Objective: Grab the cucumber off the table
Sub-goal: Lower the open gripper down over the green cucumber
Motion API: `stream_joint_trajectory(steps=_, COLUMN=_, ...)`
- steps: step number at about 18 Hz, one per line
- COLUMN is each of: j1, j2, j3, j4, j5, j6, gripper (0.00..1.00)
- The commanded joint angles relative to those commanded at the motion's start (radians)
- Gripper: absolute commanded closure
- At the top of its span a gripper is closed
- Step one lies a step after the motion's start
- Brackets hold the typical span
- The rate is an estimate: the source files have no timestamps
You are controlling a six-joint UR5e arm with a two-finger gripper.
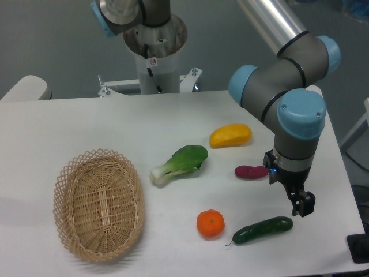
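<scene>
The cucumber [263,229] is dark green and glossy and lies flat on the white table [86,127] near the front right edge, with its thin stem tip pointing left. My gripper [302,205] hangs pointing down high above the cucumber's right end, not touching it. Its dark fingers [305,203] look open and hold nothing.
An orange fruit [210,224] sits just left of the cucumber's stem. A purple vegetable [251,172] lies behind, next to my wrist, and a yellow fruit [230,135] farther back. A bok choy [181,163] lies mid-table. A wicker basket [99,203] stands at the front left.
</scene>
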Motion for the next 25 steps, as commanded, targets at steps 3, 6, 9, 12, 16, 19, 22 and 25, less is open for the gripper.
stream_joint_trajectory(steps=3, j1=-0.002, j2=0.000, j3=0.003, j4=0.000, j5=-0.005, j6=0.002, gripper=0.00)
stream_joint_trajectory(steps=6, j1=-0.003, j2=0.000, j3=-0.005, j4=0.002, j5=-0.005, j6=-0.002, gripper=0.00)
stream_joint_trajectory(steps=9, j1=-0.014, j2=-0.008, j3=-0.011, j4=0.008, j5=-0.031, j6=-0.046, gripper=0.00)
stream_joint_trajectory(steps=12, j1=-0.028, j2=-0.015, j3=-0.009, j4=0.008, j5=-0.028, j6=-0.080, gripper=0.00)
stream_joint_trajectory(steps=16, j1=-0.049, j2=-0.052, j3=-0.012, j4=0.015, j5=-0.020, j6=-0.104, gripper=0.00)
stream_joint_trajectory(steps=19, j1=-0.049, j2=-0.104, j3=-0.002, j4=0.067, j5=0.000, j6=-0.083, gripper=0.00)
stream_joint_trajectory(steps=22, j1=-0.049, j2=-0.164, j3=0.014, j4=0.083, j5=0.080, j6=0.014, gripper=0.00)
stream_joint_trajectory(steps=25, j1=-0.049, j2=-0.195, j3=0.012, j4=0.120, j5=0.094, j6=0.022, gripper=0.00)
